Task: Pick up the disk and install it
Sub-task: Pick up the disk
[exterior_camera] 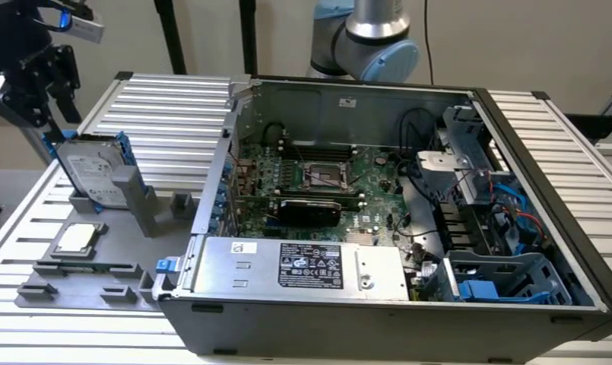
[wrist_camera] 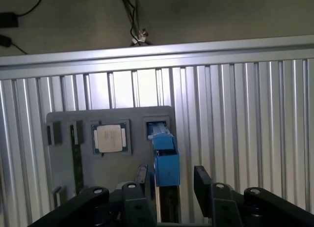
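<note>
End effector (wrist_camera: pixel 171 183) hangs spread wide with nothing in its grip, fingers (wrist_camera: pixel 203 180) straddling the line of the blue edge below. That's the disk (exterior_camera: pixel 90 169), standing on edge in a grey fixture (exterior_camera: pixel 83 285) on the bench (exterior_camera: pixel 174 99), just outside the open computer case (exterior_camera: pixel 387 327), on the exterior view's left of it. A square chip (exterior_camera: pixel 74 238) lies flat in the same fixture, also outside the case. My read: the disk is rigid, fairly weighty and shock-sensitive. Pinch the blue carrier's stiff side rails, not the labelled face, and grip squarely or it may swing.
</note>
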`<state>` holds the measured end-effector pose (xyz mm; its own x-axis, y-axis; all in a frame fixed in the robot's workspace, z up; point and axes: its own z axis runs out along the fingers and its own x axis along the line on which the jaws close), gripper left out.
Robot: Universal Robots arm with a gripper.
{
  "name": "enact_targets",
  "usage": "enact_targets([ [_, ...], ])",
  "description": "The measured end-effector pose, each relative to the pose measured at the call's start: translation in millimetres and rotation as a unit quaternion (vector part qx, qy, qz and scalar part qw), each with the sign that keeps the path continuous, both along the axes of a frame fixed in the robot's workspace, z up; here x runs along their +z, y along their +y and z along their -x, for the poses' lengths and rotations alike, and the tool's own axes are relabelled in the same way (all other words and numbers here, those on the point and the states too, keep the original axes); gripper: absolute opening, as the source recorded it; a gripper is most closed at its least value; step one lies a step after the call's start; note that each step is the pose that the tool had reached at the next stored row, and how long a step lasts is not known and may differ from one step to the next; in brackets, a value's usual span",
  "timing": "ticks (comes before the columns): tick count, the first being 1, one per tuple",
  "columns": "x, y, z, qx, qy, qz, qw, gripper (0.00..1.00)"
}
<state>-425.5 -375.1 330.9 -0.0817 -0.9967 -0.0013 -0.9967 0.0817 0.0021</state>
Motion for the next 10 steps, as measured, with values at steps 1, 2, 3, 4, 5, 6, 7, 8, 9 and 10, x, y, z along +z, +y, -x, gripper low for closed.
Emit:
enact_targets([
  [1, -1.9, 0.0, 0.2, 0.0, -0.0001, 0.0, 1.0, 1.0],
  [2, -3.6, 0.0, 0.3, 0.0, -0.0001, 0.0, 1.0, 1.0],
  [3, -5.5, 0.0, 0.4, 0.0, -0.0001, 0.0, 1.0, 1.0],
  [4, -7.4, 0.0, 0.4, 0.0, -0.0001, 0.0, 1.0, 1.0],
  [5, -9.2, 0.0, 0.4, 0.0, 0.0, 0.0, 1.0, 1.0],
  [6, -11.0, 0.0, 0.4, 0.0, 0.0, 0.0, 1.0, 1.0],
  [7, -12.8, 0.0, 0.4, 0.0, -0.0001, 0.0, 1.0, 1.0],
  [8, -14.6, 0.0, 0.4, 0.0, -0.0001, 0.0, 1.0, 1.0],
  [9, -16.4, 0.0, 0.4, 0.0, -0.0001, 0.0, 1.0, 1.0],
  [10, -18.2, 0.0, 0.4, 0.0, -0.0001, 0.0, 1.0, 1.0],
])
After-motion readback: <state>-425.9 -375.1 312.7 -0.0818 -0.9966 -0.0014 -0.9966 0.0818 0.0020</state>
